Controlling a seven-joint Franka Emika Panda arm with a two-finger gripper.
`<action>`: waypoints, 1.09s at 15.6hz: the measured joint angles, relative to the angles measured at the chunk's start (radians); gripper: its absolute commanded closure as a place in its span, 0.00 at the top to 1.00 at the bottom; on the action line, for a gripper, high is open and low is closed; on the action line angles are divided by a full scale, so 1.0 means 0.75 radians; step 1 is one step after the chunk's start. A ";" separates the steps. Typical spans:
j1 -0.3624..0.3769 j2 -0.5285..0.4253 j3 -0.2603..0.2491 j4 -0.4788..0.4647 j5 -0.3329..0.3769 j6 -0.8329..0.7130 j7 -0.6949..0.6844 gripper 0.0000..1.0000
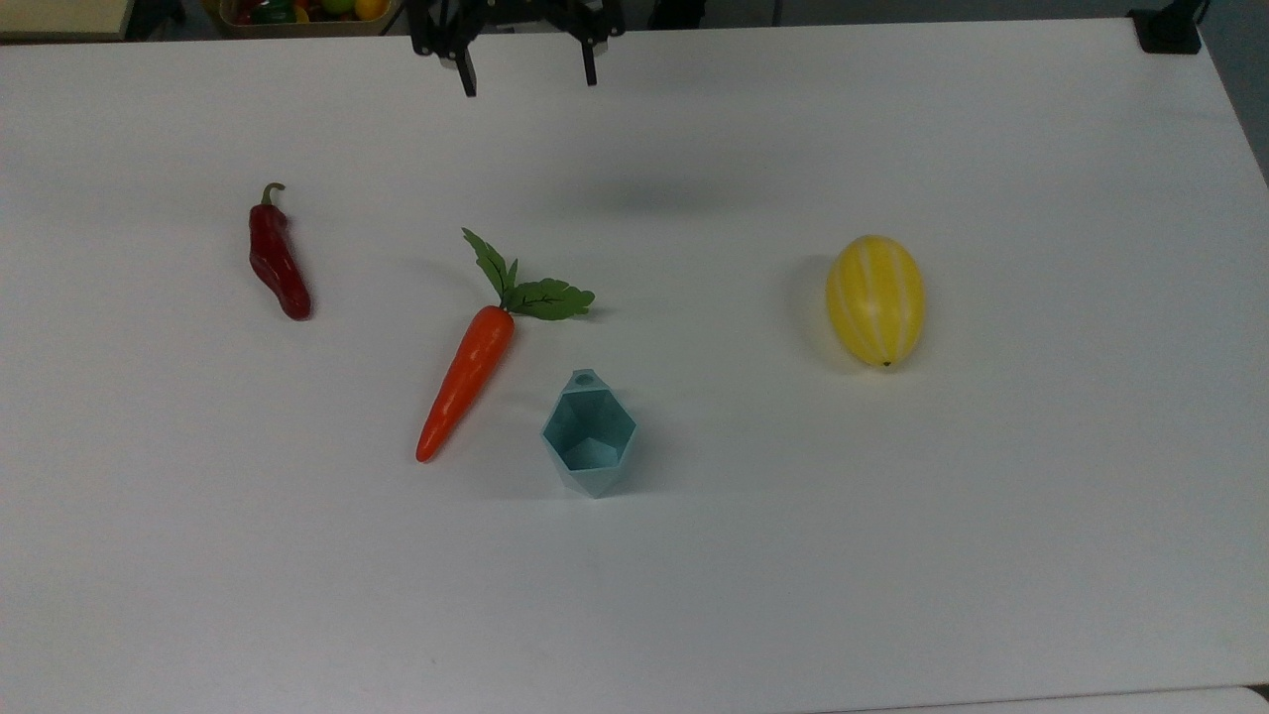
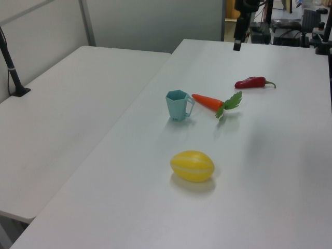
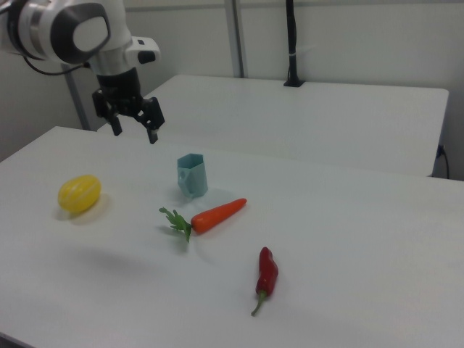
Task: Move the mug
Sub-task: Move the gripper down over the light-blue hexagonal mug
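The mug is a small pale teal faceted cup standing upright on the white table, just right of the carrot's tip in the top view. Its tab handle points toward the top view's top edge. The left view has the mug left of the carrot, and the right view has the mug behind it. My gripper hangs open in the air over the table's far edge, well away from the mug. Nothing is between the fingers of the gripper. In the left view the gripper is near the top edge.
An orange carrot with green leaves lies beside the mug. A dark red chili pepper lies at the top view's left, a yellow striped melon at its right. A second white table adjoins in the left view.
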 measured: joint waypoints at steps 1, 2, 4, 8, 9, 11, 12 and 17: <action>0.004 0.021 0.001 0.001 0.000 0.058 0.002 1.00; 0.010 0.040 0.001 0.002 0.000 0.102 0.012 1.00; 0.018 0.078 0.001 0.003 0.000 0.167 0.037 1.00; 0.019 0.147 0.001 0.003 0.000 0.286 0.046 1.00; 0.019 0.162 0.001 0.002 0.000 0.309 0.048 1.00; 0.019 0.195 0.001 0.002 0.000 0.346 0.052 1.00; 0.019 0.213 0.001 0.001 0.000 0.370 0.055 1.00; 0.032 0.323 0.002 0.001 0.000 0.513 0.119 1.00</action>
